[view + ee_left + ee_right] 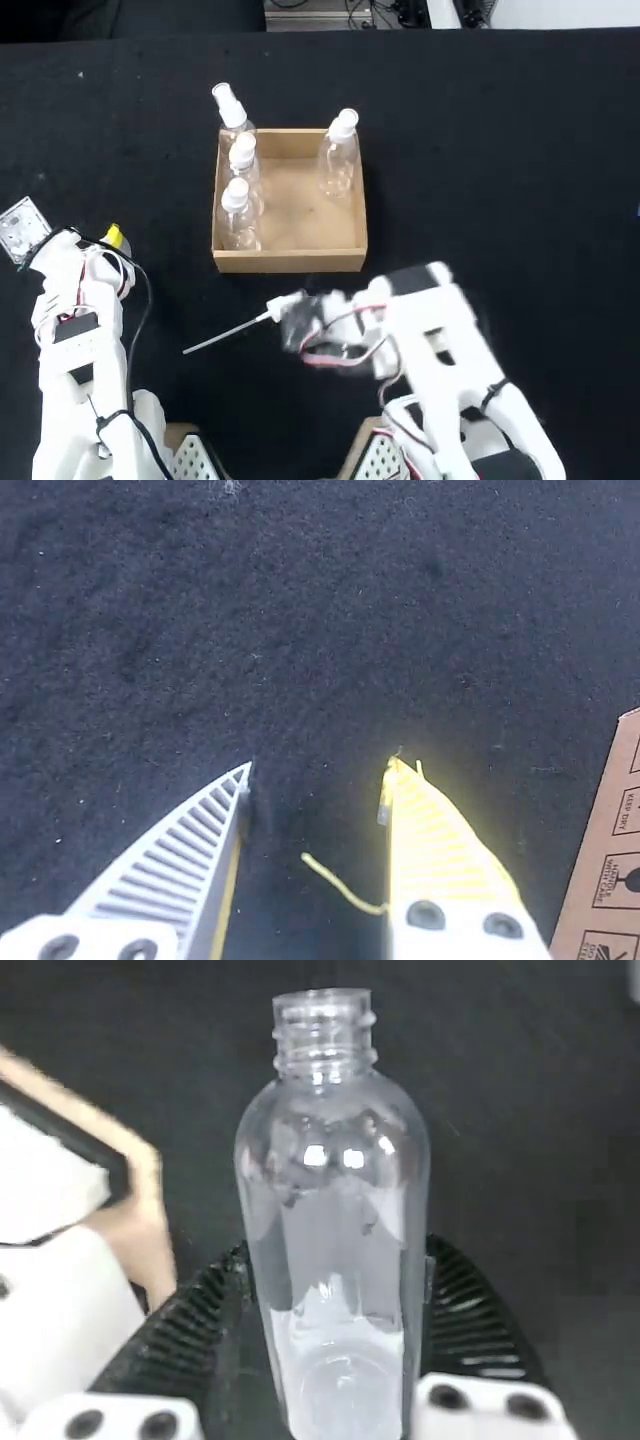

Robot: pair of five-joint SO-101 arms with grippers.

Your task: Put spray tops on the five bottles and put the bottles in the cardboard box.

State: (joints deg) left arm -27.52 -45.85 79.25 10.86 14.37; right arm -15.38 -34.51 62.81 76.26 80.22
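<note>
The cardboard box point(345, 250) stands open at mid table. Three clear bottles with white spray tops stand in it: two along its left wall point(243, 165) point(238, 215) and one at the back right point(338, 155). Another capped bottle point(232, 108) is at the back left corner; I cannot tell if it is inside. My right gripper point(308, 325) point(335, 1280) is shut on an uncapped clear bottle point(330, 1190), just in front of the box. A loose spray top point(283, 305) with a long dip tube lies beside it. My left gripper point(315, 780) point(112, 245) is open over bare cloth.
A black cloth point(500, 150) covers the table. The box's corner point(610, 840) lies well to the right of my left gripper. The arms' bases point(190, 455) stand at the table's front edge. Free room lies right of the box and behind it.
</note>
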